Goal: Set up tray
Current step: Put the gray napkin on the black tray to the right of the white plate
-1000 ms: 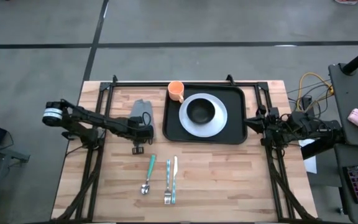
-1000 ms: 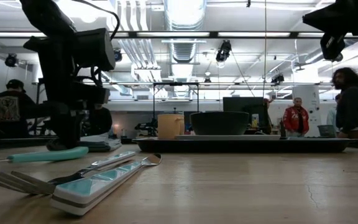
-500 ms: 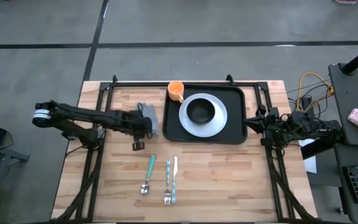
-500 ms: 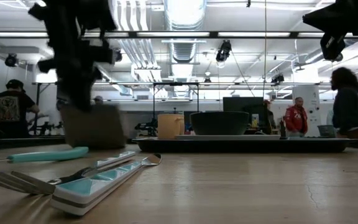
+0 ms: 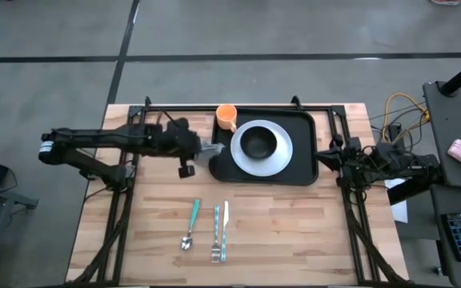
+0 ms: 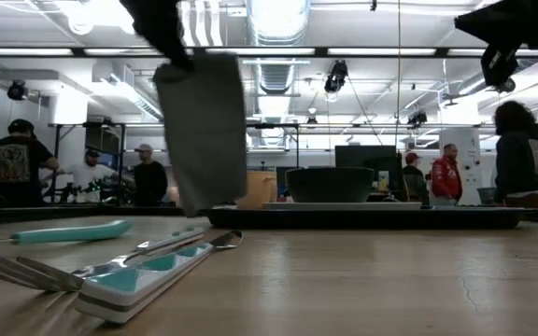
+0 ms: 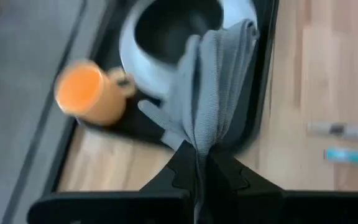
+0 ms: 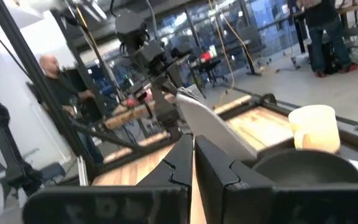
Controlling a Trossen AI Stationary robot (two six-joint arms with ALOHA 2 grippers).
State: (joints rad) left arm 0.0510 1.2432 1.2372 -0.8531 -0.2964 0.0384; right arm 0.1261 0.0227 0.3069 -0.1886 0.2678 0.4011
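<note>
The black tray (image 5: 302,172) lies at the table's far right of centre. It carries a white plate (image 5: 282,156) with a small black bowl (image 5: 258,142). An orange cup (image 5: 227,117) stands in the tray's far left corner. My left gripper (image 5: 198,149) is shut on a grey cloth (image 5: 213,150) above the tray's left rim. The cloth also shows in the low view (image 6: 202,131) and in the left wrist view (image 7: 211,93). My right gripper (image 5: 323,157) is shut and empty beside the tray's right rim. My left gripper pinches the cloth's top end (image 7: 197,144) between its two fingers, where the cloth is bunched into several folds. The fingers come slanting down from the table's left. The cloth hangs slack below them, and its lower end (image 6: 204,201) is clear of the table.
A teal-handled spoon (image 5: 192,224), a fork (image 5: 216,234) and a knife (image 5: 225,230) lie side by side near the table's front, left of centre. Black frame rails (image 5: 126,160) run along both sides of the table. People stand in the room beyond.
My left gripper has gone up and toward the tray with the grey cloth. The cloth lay on the table left of the tray. It has been lifted clear and now hangs over the tray's left rim.
</note>
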